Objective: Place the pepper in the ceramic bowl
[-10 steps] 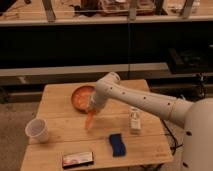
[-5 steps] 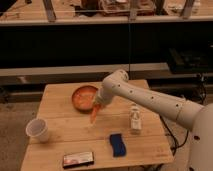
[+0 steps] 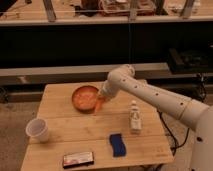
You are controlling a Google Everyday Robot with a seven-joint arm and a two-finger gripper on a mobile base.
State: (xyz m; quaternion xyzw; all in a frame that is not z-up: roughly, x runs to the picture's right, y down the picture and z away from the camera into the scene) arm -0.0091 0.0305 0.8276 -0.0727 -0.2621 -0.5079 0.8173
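The round orange-brown ceramic bowl point(image 3: 84, 97) sits on the far middle of the wooden table point(image 3: 65, 117). My gripper point(image 3: 102, 98) hangs at the bowl's right rim, at the end of the white arm point(image 3: 150, 95) that reaches in from the right. It is shut on the slim orange pepper point(image 3: 98, 106), which points down from the gripper just above the table, beside the bowl's right edge. The pepper is outside the bowl.
A translucent white plastic cup point(image 3: 38, 130) stands at the table's left front. A small pale bottle point(image 3: 134, 117) stands right of centre. A blue sponge point(image 3: 117, 145) and a dark flat packet point(image 3: 78, 159) lie near the front edge.
My gripper has lifted the pepper and carried it slightly right and farther back, up to the bowl's right rim. Nothing else has moved.
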